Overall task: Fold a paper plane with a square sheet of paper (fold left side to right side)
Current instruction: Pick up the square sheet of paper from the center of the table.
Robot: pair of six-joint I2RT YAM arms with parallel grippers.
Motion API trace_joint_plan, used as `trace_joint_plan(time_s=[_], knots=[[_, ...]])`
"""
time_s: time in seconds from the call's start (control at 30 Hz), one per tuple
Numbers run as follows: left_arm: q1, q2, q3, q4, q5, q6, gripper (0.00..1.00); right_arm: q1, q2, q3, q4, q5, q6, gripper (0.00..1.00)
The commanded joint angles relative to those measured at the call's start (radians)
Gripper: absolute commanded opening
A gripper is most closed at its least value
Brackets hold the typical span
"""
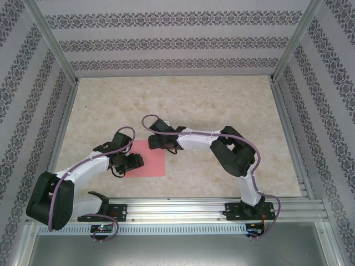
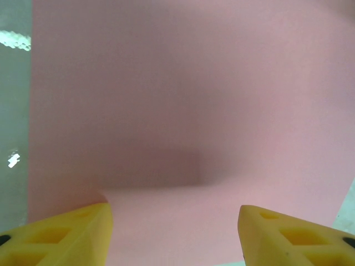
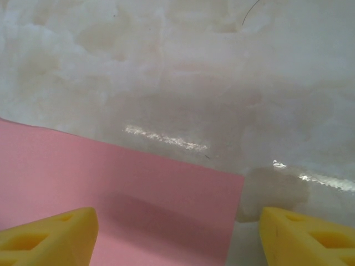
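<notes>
We find the square sheet of paper (image 1: pixel 151 160) flat on the table (image 1: pixel 222 111), lying toward 3 o'clock from our left claw (image 1: pixel 128 162), jaws apart over its left edge, while the right claw (image 1: pixel 157 142), also apart, hovers at its 1 o'clock corner.

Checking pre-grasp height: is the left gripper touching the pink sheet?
Cannot tell. Left wrist view: the left gripper is open over the square sheet of paper, with a shadow beneath, but no contact or gap shows plainly.
</notes>
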Motion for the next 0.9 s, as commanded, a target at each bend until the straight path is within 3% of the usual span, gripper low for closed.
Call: trace_joint_plan(time_s=[0.0, 0.5, 0.6, 0.87], knots=[[-0.015, 0.002, -0.021, 0.017, -0.016, -0.021, 0.61, 0.03, 0.03, 0.023, -0.027, -0.044, 0.028, 0.77], [-0.017, 0.052, -0.049, 0.071, -0.025, -0.023, 0.58, 0.105, 0.02, -0.004, -0.036, -0.102, 0.058, 0.77], [-0.019, 0.053, -0.052, 0.081, -0.023, -0.027, 0.58, 0.104, 0.003, -0.018, -0.021, -0.107, 0.055, 0.7], [-0.02, 0.009, -0.033, 0.103, 0.011, -0.041, 0.58, 0.065, -0.096, -0.098, 0.108, -0.214, 0.06, 0.4]])
